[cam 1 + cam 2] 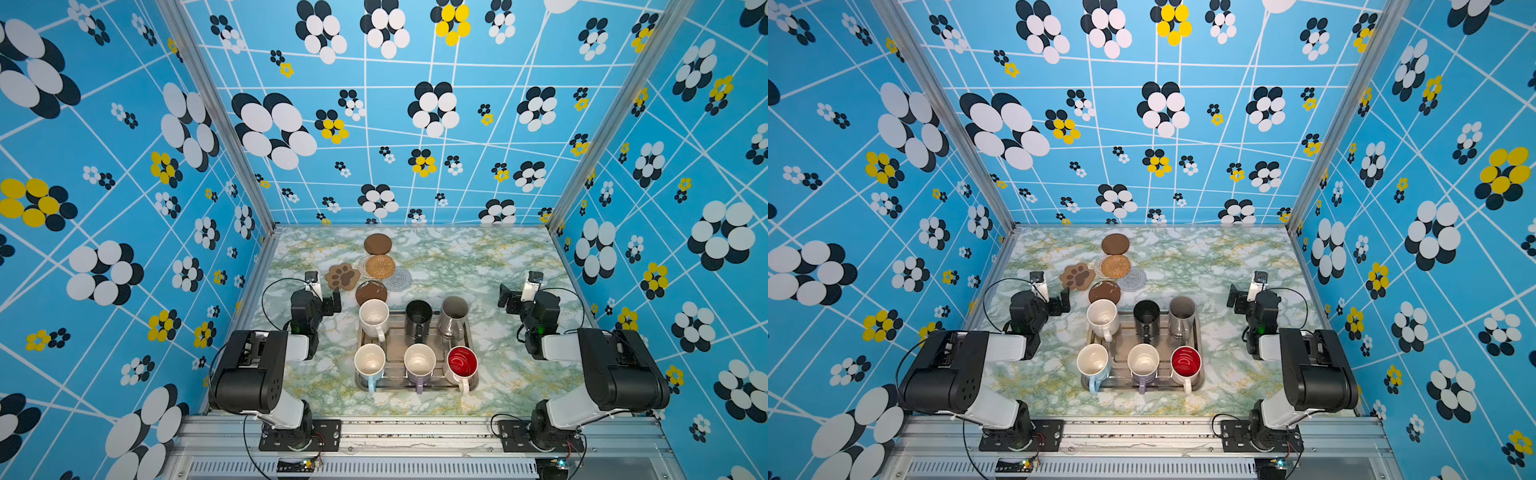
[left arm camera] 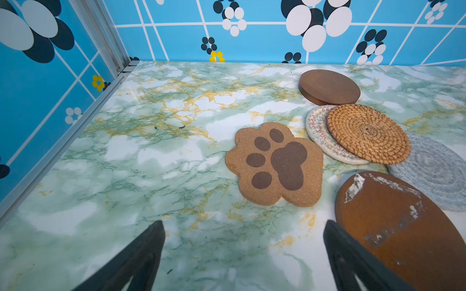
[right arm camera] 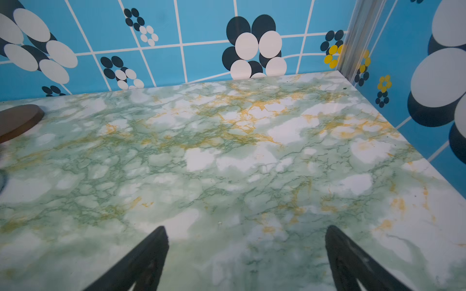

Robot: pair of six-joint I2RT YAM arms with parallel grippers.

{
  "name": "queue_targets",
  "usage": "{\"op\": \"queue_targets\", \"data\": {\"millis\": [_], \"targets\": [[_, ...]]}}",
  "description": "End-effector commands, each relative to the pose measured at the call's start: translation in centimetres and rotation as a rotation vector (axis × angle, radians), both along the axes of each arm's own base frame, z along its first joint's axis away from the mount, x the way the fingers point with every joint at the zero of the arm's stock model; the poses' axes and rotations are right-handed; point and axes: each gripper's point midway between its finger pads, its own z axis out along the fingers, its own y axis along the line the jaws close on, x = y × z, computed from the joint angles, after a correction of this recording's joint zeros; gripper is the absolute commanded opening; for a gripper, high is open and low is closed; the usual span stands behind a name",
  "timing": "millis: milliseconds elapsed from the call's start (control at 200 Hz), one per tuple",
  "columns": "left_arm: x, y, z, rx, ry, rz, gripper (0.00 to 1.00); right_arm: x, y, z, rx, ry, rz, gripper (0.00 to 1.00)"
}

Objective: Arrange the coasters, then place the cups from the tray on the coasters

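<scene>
Several coasters lie bunched at the back left of the table: a paw shape [image 1: 342, 276] [image 2: 274, 163], a far brown disc [image 1: 377, 244], a rattan round [image 1: 380, 266] overlapping a white crochet one [image 2: 315, 126], a grey round [image 1: 397, 279] and a worn brown disc [image 1: 371, 292] [image 2: 398, 221]. Several cups stand on the silver tray [image 1: 397, 338]: white speckled [image 1: 374, 318], black [image 1: 418, 316], grey-beige [image 1: 454, 313], light blue [image 1: 369, 363], lilac [image 1: 419, 363] and red-inside [image 1: 462, 363]. My left gripper [image 1: 332, 303] [image 2: 243, 224] is open and empty just left of the worn disc. My right gripper [image 1: 509, 301] [image 3: 245, 228] is open and empty over bare table right of the tray.
Patterned blue walls close in the green marble table [image 1: 498, 266] on three sides, with aluminium posts at the back corners. The far brown disc [image 3: 17, 118] shows at the edge of the right wrist view. Both arm bases sit on the front rail.
</scene>
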Motion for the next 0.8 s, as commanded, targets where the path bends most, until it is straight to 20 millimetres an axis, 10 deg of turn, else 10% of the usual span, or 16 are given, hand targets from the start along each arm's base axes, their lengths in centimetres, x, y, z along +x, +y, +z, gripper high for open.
{"op": "queue_targets", "data": {"millis": [0, 795], "targets": [[0.37, 0.13, 0.37, 0.007, -0.011, -0.010, 0.99, 0.04, -0.05, 0.09, 0.008, -0.008, -0.012, 0.99], [0.36, 0.15, 0.36, 0.009, -0.010, -0.009, 0.99, 0.01, -0.01, -0.07, 0.005, 0.000, -0.013, 0.99]]}}
